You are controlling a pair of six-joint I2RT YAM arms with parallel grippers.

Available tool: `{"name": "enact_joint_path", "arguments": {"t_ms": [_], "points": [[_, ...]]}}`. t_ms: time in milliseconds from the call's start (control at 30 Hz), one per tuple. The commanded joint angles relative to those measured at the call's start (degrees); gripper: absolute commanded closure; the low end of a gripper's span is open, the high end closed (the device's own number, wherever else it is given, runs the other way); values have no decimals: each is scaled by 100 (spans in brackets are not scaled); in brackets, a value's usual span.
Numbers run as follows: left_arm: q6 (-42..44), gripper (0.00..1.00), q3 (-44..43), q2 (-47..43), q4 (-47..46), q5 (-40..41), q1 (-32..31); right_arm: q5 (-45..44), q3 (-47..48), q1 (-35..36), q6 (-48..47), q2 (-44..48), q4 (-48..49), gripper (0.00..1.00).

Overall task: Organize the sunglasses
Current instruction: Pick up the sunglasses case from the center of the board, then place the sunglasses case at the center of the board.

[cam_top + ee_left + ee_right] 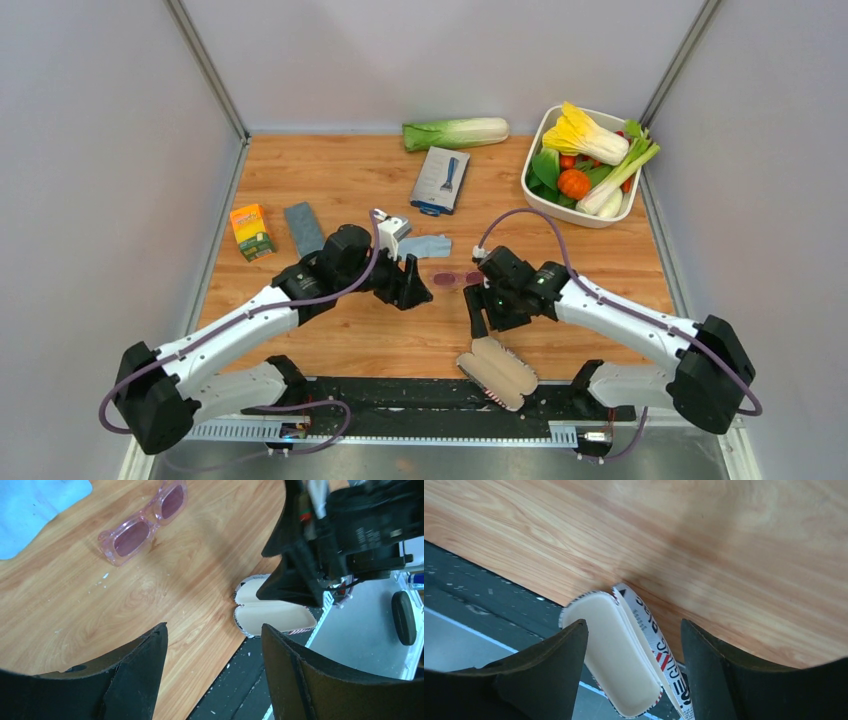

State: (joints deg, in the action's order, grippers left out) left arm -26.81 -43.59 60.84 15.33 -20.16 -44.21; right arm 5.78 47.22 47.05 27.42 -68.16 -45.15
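Note:
The sunglasses (458, 278), a pink translucent frame with pink-purple lenses, lie folded on the wooden table between my two grippers; they also show in the left wrist view (145, 525). An open glasses case (497, 372) with a cream lining and a striped, printed outside lies at the table's near edge, partly over the black strip; it also shows in the left wrist view (272, 612) and the right wrist view (624, 655). My left gripper (418, 295) (215, 635) is open and empty, just left of the sunglasses. My right gripper (480, 325) (634, 630) is open and empty, above the case.
A light blue cloth (425, 245) (35, 505) lies behind the sunglasses. Farther back are a boxed item (440, 180), a napa cabbage (457, 133) and a white bin (540, 195) of vegetables. An orange box (252, 231) and a grey-blue pad (303, 228) lie at left.

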Motion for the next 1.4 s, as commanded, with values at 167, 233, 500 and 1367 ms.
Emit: {"name": "enact_joint_path", "arguments": {"t_ms": [167,233,500,1367], "points": [[228,24,9,-652,101,250,0,-569,-161,454,598,-522,-416,40],[255,24,-9,-670,171,293,0,-517,-161,559,615,-637,-416,46],[186,25,-44,-863,627,906,79,-874,637,902,335,-979,-478,100],[-967,27,290,-3465,1877,3370,1046,-2784,7836,1140,-2636,-6551,-135,77]]}}
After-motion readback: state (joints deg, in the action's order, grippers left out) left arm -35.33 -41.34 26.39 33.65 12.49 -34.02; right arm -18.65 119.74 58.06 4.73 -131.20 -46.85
